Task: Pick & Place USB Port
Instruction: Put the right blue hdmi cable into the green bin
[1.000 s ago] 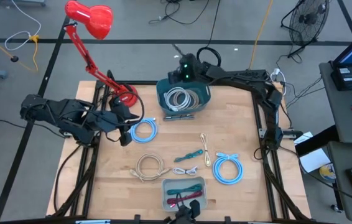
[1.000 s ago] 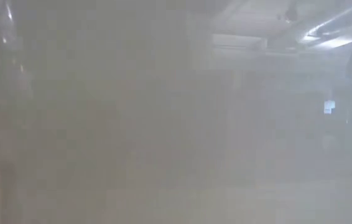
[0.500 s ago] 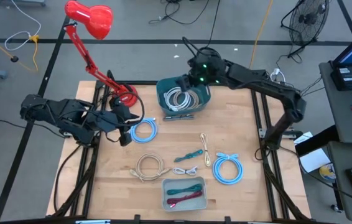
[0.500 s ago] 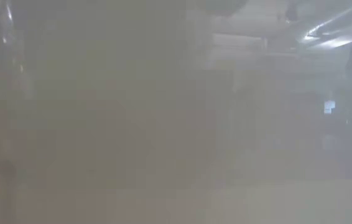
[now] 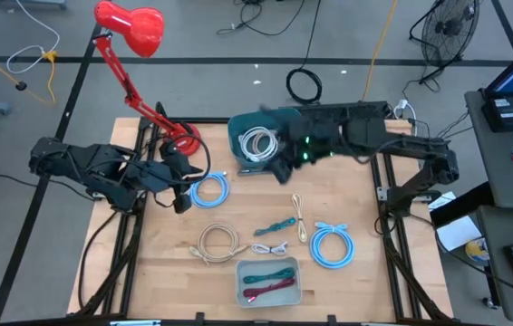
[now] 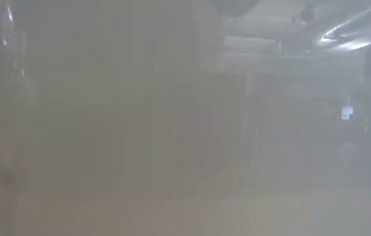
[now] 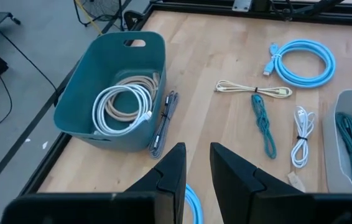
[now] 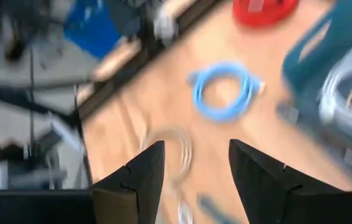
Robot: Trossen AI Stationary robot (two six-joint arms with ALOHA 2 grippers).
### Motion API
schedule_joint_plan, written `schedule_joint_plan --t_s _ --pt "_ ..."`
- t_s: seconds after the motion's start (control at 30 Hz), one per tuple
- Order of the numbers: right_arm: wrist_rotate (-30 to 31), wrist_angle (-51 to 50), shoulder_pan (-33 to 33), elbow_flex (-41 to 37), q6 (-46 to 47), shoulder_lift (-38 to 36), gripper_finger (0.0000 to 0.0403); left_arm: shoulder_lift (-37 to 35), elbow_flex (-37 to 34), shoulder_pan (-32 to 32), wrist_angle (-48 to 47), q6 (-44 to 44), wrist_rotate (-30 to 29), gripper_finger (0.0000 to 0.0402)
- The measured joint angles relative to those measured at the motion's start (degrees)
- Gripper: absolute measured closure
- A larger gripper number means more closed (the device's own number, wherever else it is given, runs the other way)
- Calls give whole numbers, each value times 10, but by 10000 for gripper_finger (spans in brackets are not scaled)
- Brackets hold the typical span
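Sorting partly done, by look: teal bin (image 5: pixel 243 127) at table (image 5: pixel 365 272) back holding white and beige coils, grey tray (image 5: pixel 269 292) at front edge holding teal and red cables. Several cables lying loose on table yet: two blue coils (image 5: pixel 209 189) (image 5: pixel 332 246), beige coil (image 5: pixel 218 242), teal cable (image 5: pixel 279 225), small white cable (image 5: pixel 272 247). Right gripper (image 5: pixel 284 170) hovering just in front of bin, fingers (image 8: pixel 140 177) spread, gripping nothing; nearest blue coil lying well ahead of them. Left gripper (image 7: pixel 193 168) parked at left edge, fingers narrowly parted, empty.

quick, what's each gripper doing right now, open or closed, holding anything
Left gripper: open, narrow gap, holding nothing, beside the blue cable coil.
Right gripper: open, empty, near the teal bin.
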Motion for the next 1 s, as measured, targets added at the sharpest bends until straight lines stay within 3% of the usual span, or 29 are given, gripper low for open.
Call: schedule_joint_plan --t_s 0.3,0.47,1.0 --pt "84 -178 115 -36 70 1 232 0 0 0 0 9 11 326" --pt "89 -261 165 -83 82 -1 232 0 0 0 0 9 11 326" --pt "91 -259 247 -311 -32 0 232 0 0 0 -12 0 47 326"
